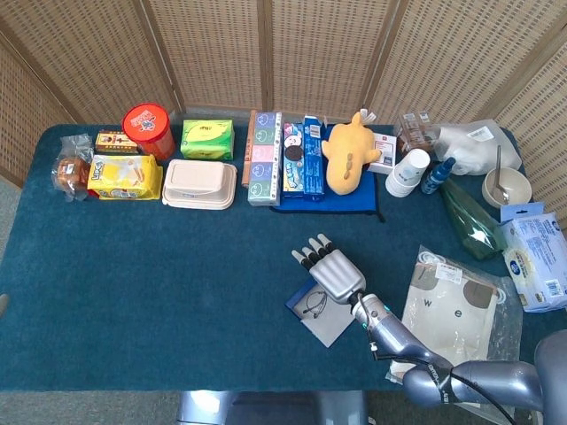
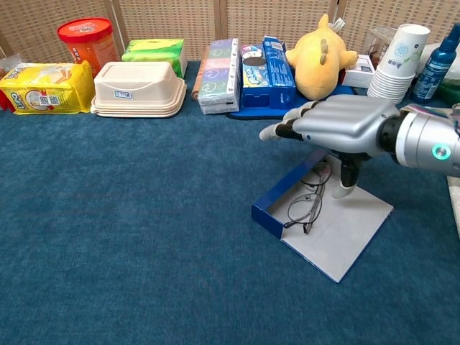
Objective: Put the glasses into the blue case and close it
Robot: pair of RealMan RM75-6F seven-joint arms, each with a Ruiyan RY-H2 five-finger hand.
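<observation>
1. The glasses (image 2: pixel 306 207) lie folded inside the open blue case (image 2: pixel 321 227), so only closing remains.
2. The right robot hand (image 2: pixel 338 126) hovers flat above, apparently released, thumb beside the lid.

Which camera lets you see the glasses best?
The chest view: the glasses show close and side-on, lying inside the open blue case, with the right hand above them. In the head view the glasses are just a tiny dark squiggle beside that hand.
</observation>
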